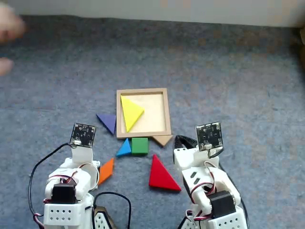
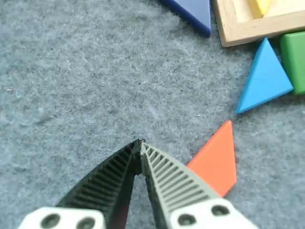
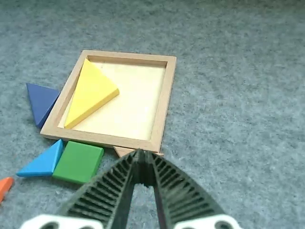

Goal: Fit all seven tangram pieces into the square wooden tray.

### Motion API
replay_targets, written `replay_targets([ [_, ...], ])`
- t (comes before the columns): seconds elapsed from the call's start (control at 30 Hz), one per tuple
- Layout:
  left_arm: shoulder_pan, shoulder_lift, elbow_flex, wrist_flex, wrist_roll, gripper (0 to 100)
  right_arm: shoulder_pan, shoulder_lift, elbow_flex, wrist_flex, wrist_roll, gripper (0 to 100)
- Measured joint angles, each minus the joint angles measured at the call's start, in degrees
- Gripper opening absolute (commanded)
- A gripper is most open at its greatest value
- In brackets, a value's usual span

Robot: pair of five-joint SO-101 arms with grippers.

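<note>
The square wooden tray point(image 1: 167, 110) point(image 3: 162, 102) point(image 2: 233, 34) lies mid-table with a yellow triangle point(image 1: 130, 112) point(image 3: 89, 93) inside along its left side. Around its near edge lie a dark blue triangle point(image 1: 108, 121) point(image 2: 190, 10) point(image 3: 40, 101), a light blue triangle point(image 1: 124, 147) point(image 2: 264, 78) point(image 3: 43, 161), a green square point(image 1: 139, 145) point(image 3: 78, 161) point(image 2: 295, 59), a tan triangle point(image 1: 162, 139), an orange piece point(image 1: 106, 170) point(image 2: 217, 160) and a large red triangle point(image 1: 160, 174). My left gripper point(image 2: 139, 143) is shut and empty beside the orange piece. My right gripper point(image 3: 141, 155) is shut and empty at the tray's near edge.
Grey carpet point(image 1: 238, 71) covers the table, with open room left, right and beyond the tray. A person's blurred hand point(image 1: 8, 28) shows at the far left corner, touching nothing. Cables point(image 1: 112, 195) trail by the arm bases.
</note>
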Motion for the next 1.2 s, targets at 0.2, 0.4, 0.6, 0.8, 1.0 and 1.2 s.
replay_targets([
  [0.2,0.0,0.0,0.0,0.0,0.0,1,-0.1,0.1,-1.5,8.1,7.2,1.5],
  [0.4,0.0,0.0,0.0,0.0,0.0,1,-0.1,14.2,-19.4,18.7,11.8,1.5],
  [0.6,0.0,0.0,0.0,0.0,0.0,1,-0.1,44.0,-48.5,33.8,10.6,2.0],
  [0.8,0.0,0.0,0.0,0.0,0.0,1,-3.8,65.9,-67.5,41.8,2.8,2.7],
  [1.0,0.0,0.0,0.0,0.0,0.0,1,-11.4,72.1,-68.5,41.5,-2.6,20.2],
  [1.2,0.0,0.0,0.0,0.0,0.0,1,-18.2,72.2,-60.7,39.6,-8.2,31.5],
])
